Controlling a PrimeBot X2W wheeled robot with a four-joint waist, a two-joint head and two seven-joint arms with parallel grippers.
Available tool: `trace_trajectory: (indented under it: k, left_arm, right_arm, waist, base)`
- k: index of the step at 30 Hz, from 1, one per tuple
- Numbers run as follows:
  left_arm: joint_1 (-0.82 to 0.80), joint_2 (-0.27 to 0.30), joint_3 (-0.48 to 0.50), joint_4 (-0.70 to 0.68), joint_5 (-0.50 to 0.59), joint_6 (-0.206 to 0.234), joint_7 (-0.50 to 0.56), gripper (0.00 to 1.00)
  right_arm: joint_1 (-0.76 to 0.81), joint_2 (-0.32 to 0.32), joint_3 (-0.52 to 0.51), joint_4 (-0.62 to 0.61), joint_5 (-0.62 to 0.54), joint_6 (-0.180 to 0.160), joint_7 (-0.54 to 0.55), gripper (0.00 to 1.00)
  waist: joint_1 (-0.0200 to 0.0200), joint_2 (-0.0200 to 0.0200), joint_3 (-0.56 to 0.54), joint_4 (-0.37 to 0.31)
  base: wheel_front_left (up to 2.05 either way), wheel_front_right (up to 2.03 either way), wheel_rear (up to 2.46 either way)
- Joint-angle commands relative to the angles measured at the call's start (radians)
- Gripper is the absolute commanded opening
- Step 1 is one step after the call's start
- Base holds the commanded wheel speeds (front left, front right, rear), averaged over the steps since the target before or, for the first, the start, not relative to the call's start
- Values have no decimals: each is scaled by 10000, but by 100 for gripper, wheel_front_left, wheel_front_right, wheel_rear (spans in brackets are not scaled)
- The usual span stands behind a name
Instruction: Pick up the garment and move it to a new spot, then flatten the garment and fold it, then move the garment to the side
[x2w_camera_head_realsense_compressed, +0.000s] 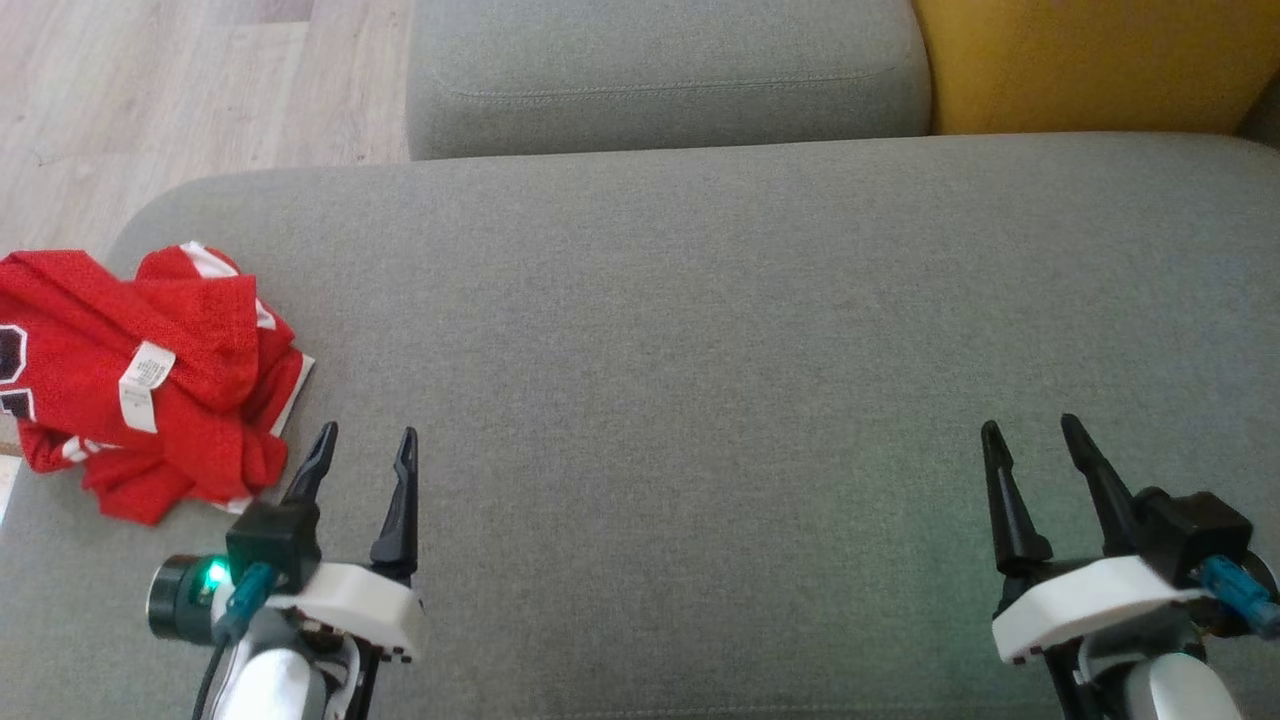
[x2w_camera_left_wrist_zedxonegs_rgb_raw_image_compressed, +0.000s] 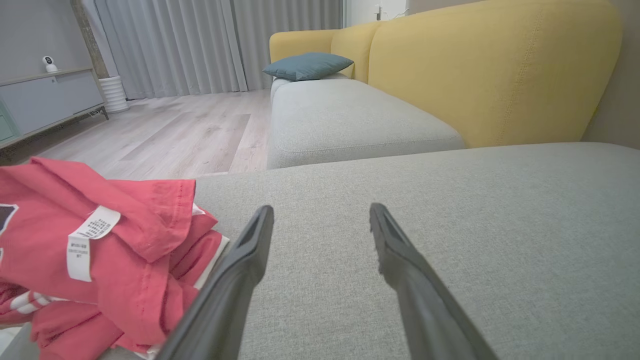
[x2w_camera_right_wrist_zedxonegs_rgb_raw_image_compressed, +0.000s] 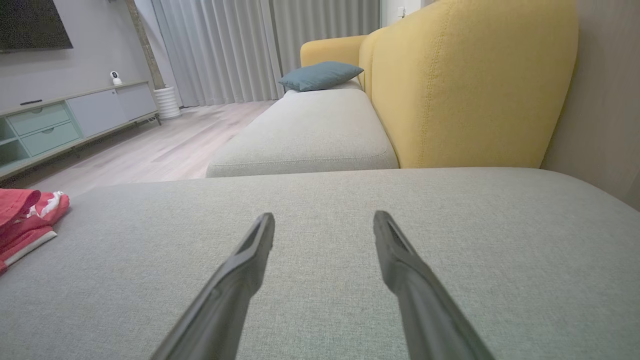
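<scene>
Head view: the red jersey (x2w_camera_head_realsense_compressed: 150, 380) lies bunched at the far left edge of the grey seat cushion (x2w_camera_head_realsense_compressed: 700, 330), partly cut off by the frame. The left gripper (x2w_camera_head_realsense_compressed: 366, 433) hovers just beside it, jaws spread and empty. The right gripper (x2w_camera_head_realsense_compressed: 1029, 425) is well apart, also spread and empty. The heap shows no clear long axis; its white care label (x2w_camera_head_realsense_compressed: 145, 385) runs roughly up the view.

Left wrist view: the red jersey (x2w_camera_left_wrist_zedxonegs_rgb_raw_image_compressed: 125, 240) sits left of the left gripper (x2w_camera_left_wrist_zedxonegs_rgb_raw_image_compressed: 321, 209), hem folds facing the fingers. Pinching only 1 top fold could drag it over the edge onto the wooden floor (x2w_camera_left_wrist_zedxonegs_rgb_raw_image_compressed: 165, 130).

Right wrist view: the red jersey (x2w_camera_right_wrist_zedxonegs_rgb_raw_image_compressed: 25, 220) shows at far left; the right gripper (x2w_camera_right_wrist_zedxonegs_rgb_raw_image_compressed: 324, 216) hangs over bare cushion.
</scene>
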Motion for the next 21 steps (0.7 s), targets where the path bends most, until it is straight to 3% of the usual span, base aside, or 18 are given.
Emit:
trace_trajectory:
  k: [1, 21]
  left_arm:
    - [-496, 157, 283, -292, 145, 86, -126, 100]
    - [-595, 30, 451, -18, -24, 120, -126, 100]
  right_arm:
    - [-243, -6, 285, -390, -124, 40, -134, 100]
    - [-268, 83, 105, -233, 158, 40, -243, 100]
  waist:
    - [0, 0, 2, 2]
    - [0, 0, 29, 170]
  base:
    - [0, 0, 0]
    - [0, 0, 0]
